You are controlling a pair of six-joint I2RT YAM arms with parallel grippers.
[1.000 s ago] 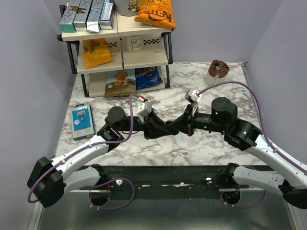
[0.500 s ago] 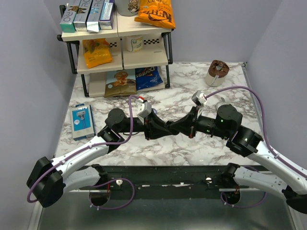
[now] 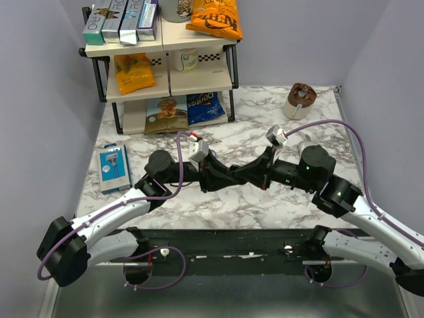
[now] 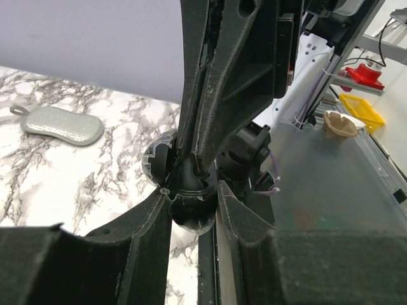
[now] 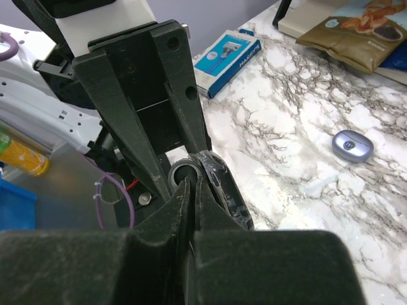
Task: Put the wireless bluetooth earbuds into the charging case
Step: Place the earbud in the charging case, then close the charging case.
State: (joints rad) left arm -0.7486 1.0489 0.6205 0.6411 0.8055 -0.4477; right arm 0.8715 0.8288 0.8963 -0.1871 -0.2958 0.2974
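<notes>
My left gripper is shut on the charging case, a glossy black rounded shell held well above the marble table in the middle of the top view. The case's lid stands open beside a round dark socket. My right gripper meets it from the other side, its fingers all but together with only a thin slit, tips at that socket. The two grippers touch nose to nose. The earbuds are hidden; I cannot see one between the right tips or in the socket.
A shelf rack with snack bags and boxes stands at the back left. A blue box lies at the left edge, a brown cup at the back right. A grey oval pouch lies on the marble behind the right arm.
The right arm's wrist and elbow have shifted to the right and sunk a little while its fingertips stayed at the case. The left arm has held still.
</notes>
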